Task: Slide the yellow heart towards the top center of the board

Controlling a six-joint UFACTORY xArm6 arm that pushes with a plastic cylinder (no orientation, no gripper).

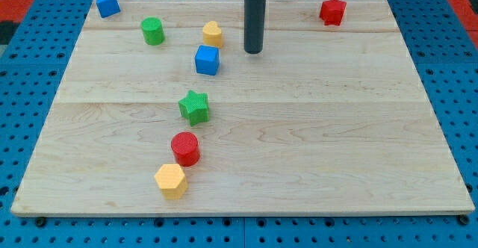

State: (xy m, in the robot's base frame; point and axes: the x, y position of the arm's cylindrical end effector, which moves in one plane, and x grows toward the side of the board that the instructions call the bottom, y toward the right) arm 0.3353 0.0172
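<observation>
The yellow heart [213, 33] sits on the wooden board [314, 128] near the view's top, left of centre. My tip [254, 51] stands on the board to the heart's right and slightly below it, with a small gap between them. A blue cube [208, 60] lies just below the heart, to the left of my tip.
A green cylinder [153, 31] is left of the heart. A blue block [107, 4] sits at the top left corner. A red block [332, 11] is at the top right. A green star [194, 107], a red cylinder [185, 148] and a yellow hexagon [171, 180] run down the lower left.
</observation>
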